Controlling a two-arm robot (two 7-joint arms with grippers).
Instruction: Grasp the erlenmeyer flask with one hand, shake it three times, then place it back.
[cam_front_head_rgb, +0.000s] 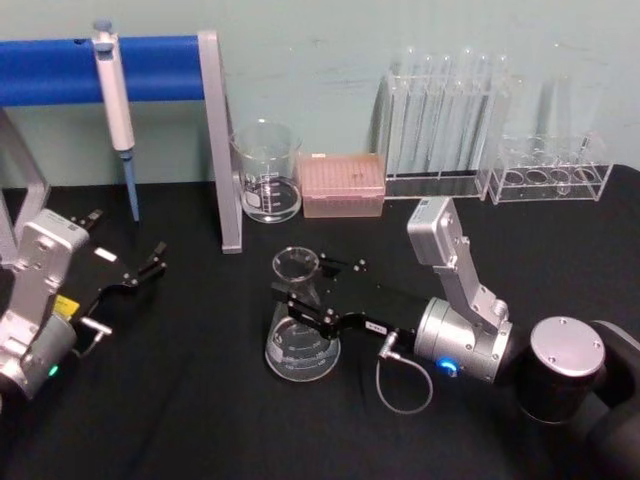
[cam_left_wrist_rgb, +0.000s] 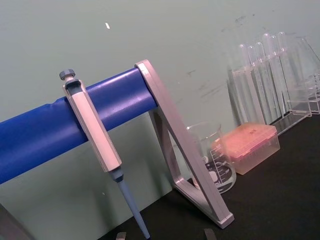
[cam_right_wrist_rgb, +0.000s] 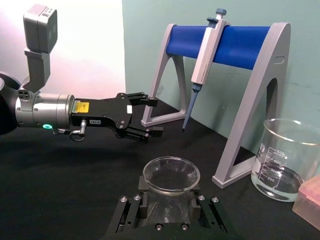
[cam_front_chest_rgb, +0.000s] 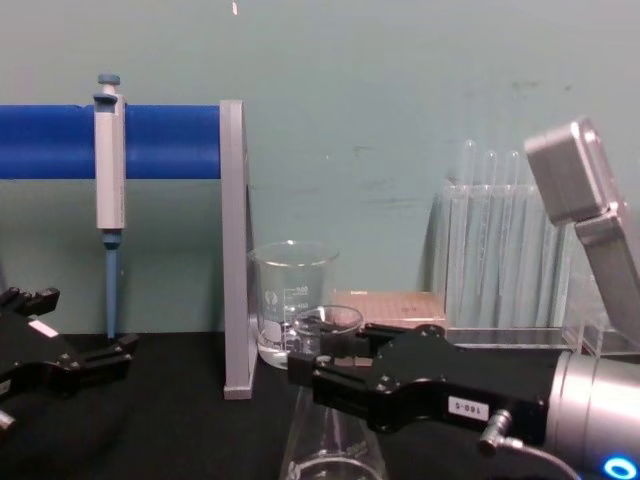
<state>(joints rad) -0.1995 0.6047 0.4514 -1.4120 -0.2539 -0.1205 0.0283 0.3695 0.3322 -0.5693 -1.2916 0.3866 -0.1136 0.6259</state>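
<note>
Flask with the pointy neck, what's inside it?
Nothing visible: the erlenmeyer flask looks empty through its open mouth. The right gripper clamps its neck, covering part of the inside.

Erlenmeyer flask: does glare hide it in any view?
Head view: the erlenmeyer flask shows clearly, pale rim and markings on the black table. Right wrist view: soft highlights on its rim, no strong glare. Chest view: the right gripper covers its neck, and the clear beaker behind blends with its rim.

Beaker (cam_front_head_rgb: 266, 185), stand leg (cam_front_head_rgb: 225, 150) — behind flask (cam_front_head_rgb: 300, 352)
</note>
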